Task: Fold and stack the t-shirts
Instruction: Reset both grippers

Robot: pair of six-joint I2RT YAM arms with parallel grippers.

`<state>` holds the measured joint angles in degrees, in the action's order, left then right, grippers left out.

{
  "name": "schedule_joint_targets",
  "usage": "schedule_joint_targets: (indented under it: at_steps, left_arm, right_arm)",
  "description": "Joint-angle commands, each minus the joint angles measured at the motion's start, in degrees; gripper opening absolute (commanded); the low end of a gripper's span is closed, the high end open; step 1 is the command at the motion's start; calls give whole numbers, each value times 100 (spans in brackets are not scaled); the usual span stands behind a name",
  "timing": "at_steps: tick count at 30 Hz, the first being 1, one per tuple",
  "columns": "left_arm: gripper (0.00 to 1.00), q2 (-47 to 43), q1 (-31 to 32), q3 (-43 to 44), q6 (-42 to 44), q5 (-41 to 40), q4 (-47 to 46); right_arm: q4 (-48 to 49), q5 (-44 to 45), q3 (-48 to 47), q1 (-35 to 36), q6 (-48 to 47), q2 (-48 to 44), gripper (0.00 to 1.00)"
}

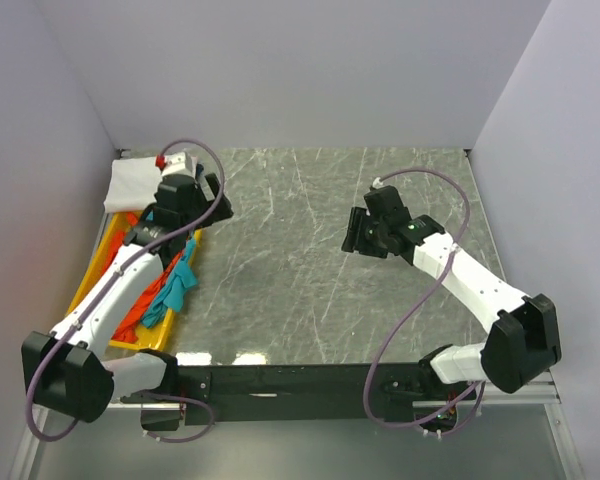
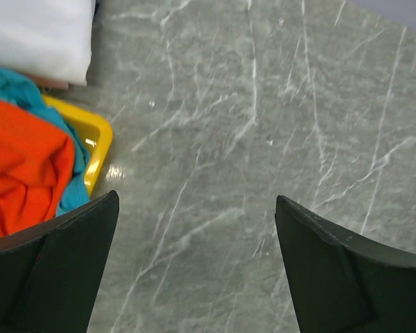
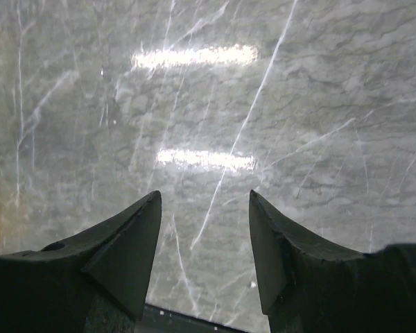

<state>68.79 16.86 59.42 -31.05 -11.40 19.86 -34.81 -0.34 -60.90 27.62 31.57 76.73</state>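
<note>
The t-shirts lie at the left. A white one (image 1: 132,184) is folded flat at the table's back left corner, also in the left wrist view (image 2: 35,35). An orange-red one (image 2: 21,166) and a teal one (image 2: 14,87) are crumpled in the yellow tray (image 2: 100,142); from above, teal cloth (image 1: 180,285) hangs over the tray's right rim beside the orange-red cloth (image 1: 138,312). My left gripper (image 2: 197,201) hangs open over bare marble just right of the tray's far corner, holding nothing (image 1: 208,200). My right gripper (image 3: 204,198) is open and empty above the table's middle right (image 1: 352,232).
The yellow tray (image 1: 93,270) runs along the left wall under my left arm. Grey walls close in the marble table (image 1: 300,290) on the left, back and right. A black rail (image 1: 300,380) holding the arm bases lines the near edge.
</note>
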Motion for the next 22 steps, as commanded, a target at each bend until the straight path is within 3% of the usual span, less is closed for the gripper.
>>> schedule_joint_targets:
  at_steps: [1,10,22]
  left_arm:
    - [99,-418,229,-403,-314,-591,70]
    - [99,-1210,256,-1151,-349,-759,176]
    - [100,-1351,256,-1292,-393,-1127,370]
  right_arm:
    - [482,402,263,-19,200,-368,60]
    - [712,833,614,-2,411,-703,61]
    - [791,948,835,-11,508,-861,61]
